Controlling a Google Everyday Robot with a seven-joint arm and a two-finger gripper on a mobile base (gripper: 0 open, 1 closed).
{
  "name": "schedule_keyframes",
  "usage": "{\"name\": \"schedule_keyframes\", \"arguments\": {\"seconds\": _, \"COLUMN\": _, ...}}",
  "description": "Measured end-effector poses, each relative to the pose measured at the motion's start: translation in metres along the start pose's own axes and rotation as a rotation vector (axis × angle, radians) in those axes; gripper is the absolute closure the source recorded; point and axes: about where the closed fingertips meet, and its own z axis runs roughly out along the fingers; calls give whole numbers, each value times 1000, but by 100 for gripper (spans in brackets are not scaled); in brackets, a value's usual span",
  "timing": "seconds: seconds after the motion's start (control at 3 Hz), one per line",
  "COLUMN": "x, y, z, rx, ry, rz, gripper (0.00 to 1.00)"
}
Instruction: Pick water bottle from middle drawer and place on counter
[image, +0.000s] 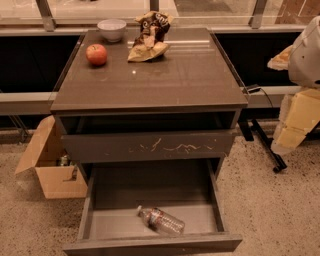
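The water bottle (161, 220) lies on its side in the open middle drawer (100, 222), near the front, with its white cap pointing left. The drawer is pulled far out below the scratched drawer front (150, 146). The counter (165, 80) is the glossy dark top of the cabinet. My gripper (291, 131) hangs at the right edge of the camera view, beside the cabinet well above the height of the scratched drawer front. It is well apart from the bottle and holds nothing that I can see.
On the counter's far end stand a red apple (96, 54), a white bowl (111, 29) and a crumpled brown snack bag (149, 37). An open cardboard box (50, 170) sits on the floor at left. A black stand leg (265, 147) lies on the floor at right.
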Motion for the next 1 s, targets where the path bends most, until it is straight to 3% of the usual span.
{"name": "schedule_keyframes", "arguments": {"seconds": 0.33, "x": -1, "y": 0, "z": 1, "rx": 3, "ry": -4, "rz": -2, "gripper": 0}}
{"name": "schedule_keyframes", "arguments": {"seconds": 1.0, "x": -11, "y": 28, "z": 108, "rx": -136, "ry": -190, "rz": -14, "gripper": 0}}
